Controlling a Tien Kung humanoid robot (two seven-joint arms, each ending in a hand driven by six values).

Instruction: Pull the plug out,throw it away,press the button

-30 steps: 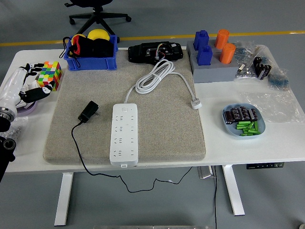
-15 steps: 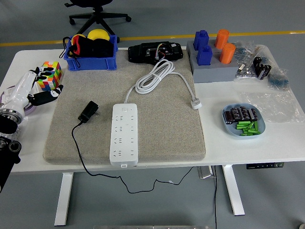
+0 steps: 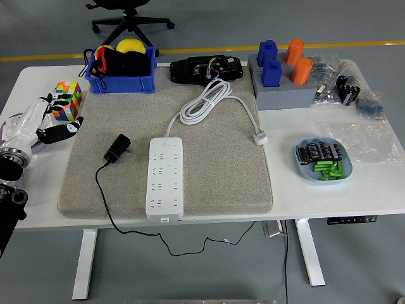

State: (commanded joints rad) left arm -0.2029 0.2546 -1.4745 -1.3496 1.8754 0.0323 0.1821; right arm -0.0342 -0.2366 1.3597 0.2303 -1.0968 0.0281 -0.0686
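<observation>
Plug (image 3: 118,148) lies unplugged on our mat (image 3: 209,183), at nine o'clock of the power strip (image 3: 165,178); our left hand (image 3: 52,120) hovers spread, empty.

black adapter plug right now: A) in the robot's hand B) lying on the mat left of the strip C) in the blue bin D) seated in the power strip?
B: the black adapter plug lies loose on the grey mat, just left of the white power strip, sockets empty.

left hand (image 3: 47,117) at left edge, fingers spread, holding nothing
</observation>
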